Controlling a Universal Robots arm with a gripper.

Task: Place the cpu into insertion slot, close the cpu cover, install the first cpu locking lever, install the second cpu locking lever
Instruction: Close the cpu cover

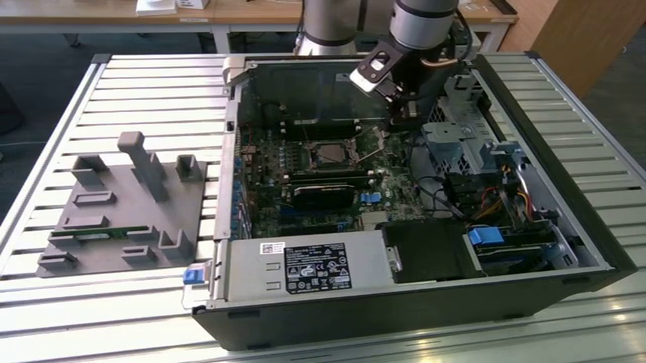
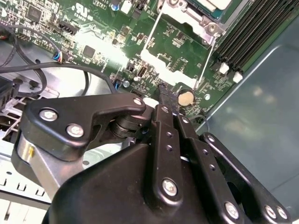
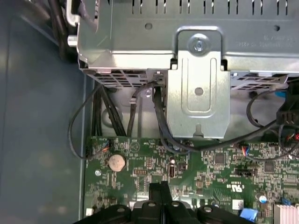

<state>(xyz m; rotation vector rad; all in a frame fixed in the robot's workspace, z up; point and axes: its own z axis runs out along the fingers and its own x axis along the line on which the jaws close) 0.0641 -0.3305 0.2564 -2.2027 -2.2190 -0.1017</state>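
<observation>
The gripper (image 2: 163, 91) is hanging low inside the open computer case (image 1: 565, 227). Its fingers (image 2: 161, 121) are pressing together, with nothing between them that I can make out. The tip is hovering just over the green circuit board (image 2: 98, 42), just beside a coin battery (image 2: 186, 97) and near the free end of one wire lever (image 2: 207, 63). A second wire lever (image 2: 150, 37) is running along the other side of the socket. I cannot tell whether either one is latched.

The case is lying on the slatted bench (image 1: 151, 83) toward the exterior view's right edge. A grey holder tray (image 1: 121, 219) is sitting near the opposite edge.

The cpu (image 2: 212, 3) is showing as a pale silver patch lying in the insertion slot (image 1: 328, 155), apart from the fingers. The cpu cover (image 2: 191, 21) is swung open on the gripper's side of the socket.

The cpu is likely light, stiff and thin, with delicate contacts underneath, so it is best held by its bare edges only. The levers look like springy steel wire, slippery and narrow, and each is best caught at its bent free end.
</observation>
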